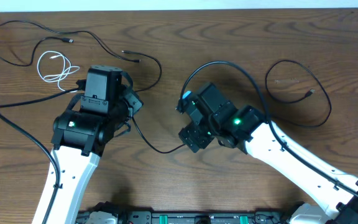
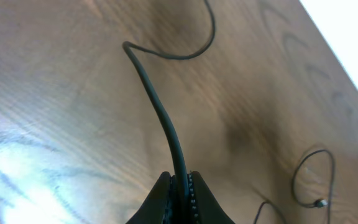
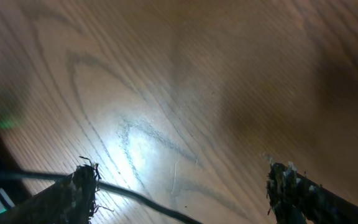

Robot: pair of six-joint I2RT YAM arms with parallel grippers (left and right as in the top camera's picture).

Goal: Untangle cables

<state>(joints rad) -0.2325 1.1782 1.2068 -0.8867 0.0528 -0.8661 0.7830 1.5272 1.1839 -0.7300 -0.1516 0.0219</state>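
Observation:
My left gripper point(image 2: 180, 182) is shut on a thin black cable point(image 2: 160, 106), which runs away from the jaws over the wooden table and bends sharply. In the overhead view that cable point(image 1: 148, 143) sags from the left gripper point(image 1: 135, 104) across to my right gripper point(image 1: 190, 138). The right gripper point(image 3: 184, 186) stands open, and the same black cable point(image 3: 142, 198) passes by its left finger and hangs between the fingers, above the table. A white cable point(image 1: 55, 67) lies coiled at the far left. Another black cable point(image 1: 23, 28) snakes along the far left edge. The held black cable's other end forms a loop at the far right.
The thick black cables point(image 1: 225, 65) on the arms arch above the table. The table's far edge point(image 1: 179, 9) meets a white surface. A black cable end with its plug point(image 2: 319, 202) lies to the right of the left gripper.

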